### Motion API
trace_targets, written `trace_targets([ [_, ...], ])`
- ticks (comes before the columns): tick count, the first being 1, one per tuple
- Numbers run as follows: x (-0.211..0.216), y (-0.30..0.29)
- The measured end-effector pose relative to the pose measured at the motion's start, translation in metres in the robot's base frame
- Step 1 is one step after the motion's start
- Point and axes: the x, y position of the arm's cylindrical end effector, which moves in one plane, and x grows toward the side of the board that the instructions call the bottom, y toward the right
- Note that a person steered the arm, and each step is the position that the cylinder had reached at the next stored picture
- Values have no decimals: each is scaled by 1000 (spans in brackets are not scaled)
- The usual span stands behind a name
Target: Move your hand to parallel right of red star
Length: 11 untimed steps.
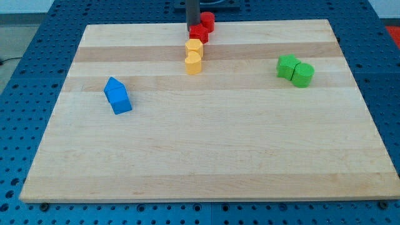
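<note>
Rod tip (193, 31), no gripper to judge, touches red blocks (202, 27) at board's top edge; swinging right risks shoving them.

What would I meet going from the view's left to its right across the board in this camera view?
Blue blocks → yellow blocks → green blocks. My tip and the red blocks sit at the view's top above the yellow pair, overlapping it in left-right position, so they are left out of the order.
</note>
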Motion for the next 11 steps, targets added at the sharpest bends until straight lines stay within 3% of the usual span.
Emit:
trace_targets([
  [2,1,6],
  [4,-7,-64],
  [5,35,-70],
  [7,157,-71],
  [9,236,-28],
  [10,217,19],
  [11,162,47],
])
